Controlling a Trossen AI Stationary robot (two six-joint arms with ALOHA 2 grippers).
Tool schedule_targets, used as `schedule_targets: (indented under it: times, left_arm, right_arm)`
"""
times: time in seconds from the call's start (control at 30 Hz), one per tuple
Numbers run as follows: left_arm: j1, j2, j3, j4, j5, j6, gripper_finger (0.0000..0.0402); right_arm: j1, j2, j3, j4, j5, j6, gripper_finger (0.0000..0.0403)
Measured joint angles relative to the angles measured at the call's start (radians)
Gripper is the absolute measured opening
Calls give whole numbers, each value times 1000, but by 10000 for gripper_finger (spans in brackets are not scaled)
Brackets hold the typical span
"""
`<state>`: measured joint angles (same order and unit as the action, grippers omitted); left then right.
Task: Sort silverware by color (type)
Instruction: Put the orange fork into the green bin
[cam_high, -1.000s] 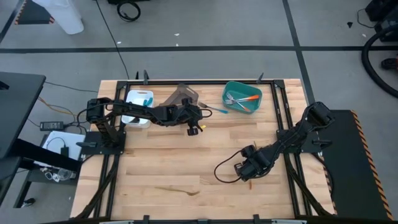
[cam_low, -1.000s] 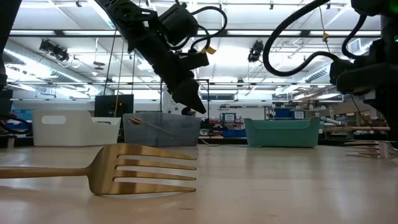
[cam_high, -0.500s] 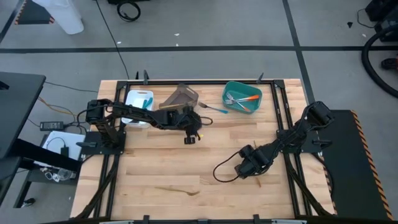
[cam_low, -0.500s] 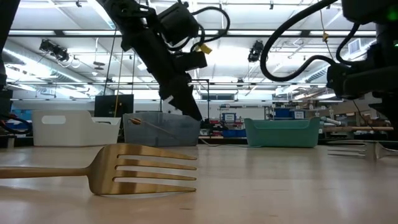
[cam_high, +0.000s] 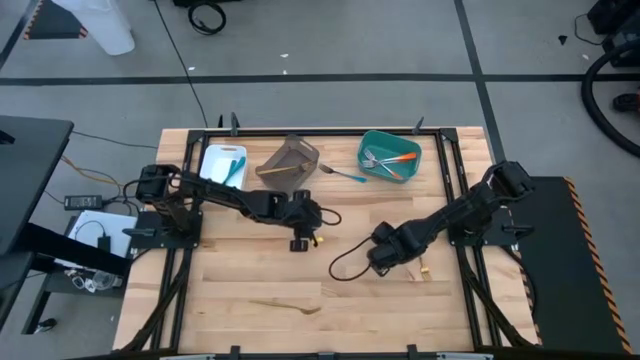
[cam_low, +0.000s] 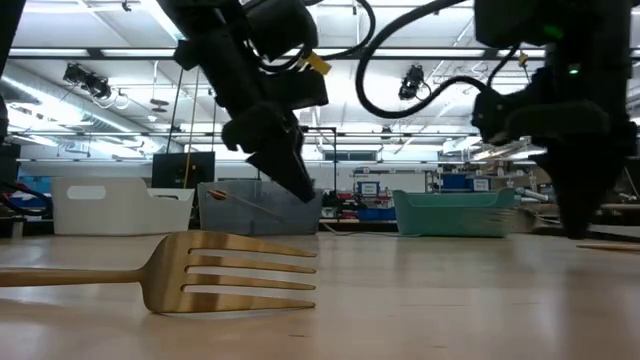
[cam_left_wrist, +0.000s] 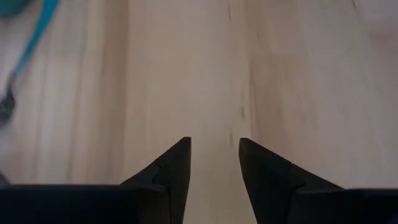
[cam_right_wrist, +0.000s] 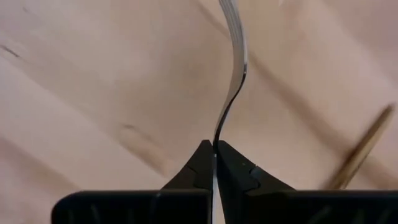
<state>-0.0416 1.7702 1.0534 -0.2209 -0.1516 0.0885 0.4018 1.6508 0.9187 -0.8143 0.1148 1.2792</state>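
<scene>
The right end effector (cam_right_wrist: 214, 163) is pinching a fork (cam_right_wrist: 233, 56) by its thin edge, so it may be slipping free, while the left end effector (cam_left_wrist: 214, 163) is hanging released over the table (cam_high: 250, 270).

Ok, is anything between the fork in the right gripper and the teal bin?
Nothing visible. The right gripper is shut on the fork, and only bare table lies toward the teal bin. The blue fork lies off that path.
</scene>
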Motion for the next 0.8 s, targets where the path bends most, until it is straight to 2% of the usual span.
schedule_targets:
  times: [0.4, 0.57, 0.8]
  left_arm:
    - [-87, 0, 0, -36, -7, -151, 144]
    - [-150, 0, 0, -24, -77, -167, 144]
    - [-237, 0, 0, -24, -167, -182, 144]
  right_arm:
    - [-112, 0, 90, -147, 149, -459, 12]
    - [-143, -3, 126, -226, 258, -648, 12]
    - [-202, -52, 126, -223, 304, -949, 12]
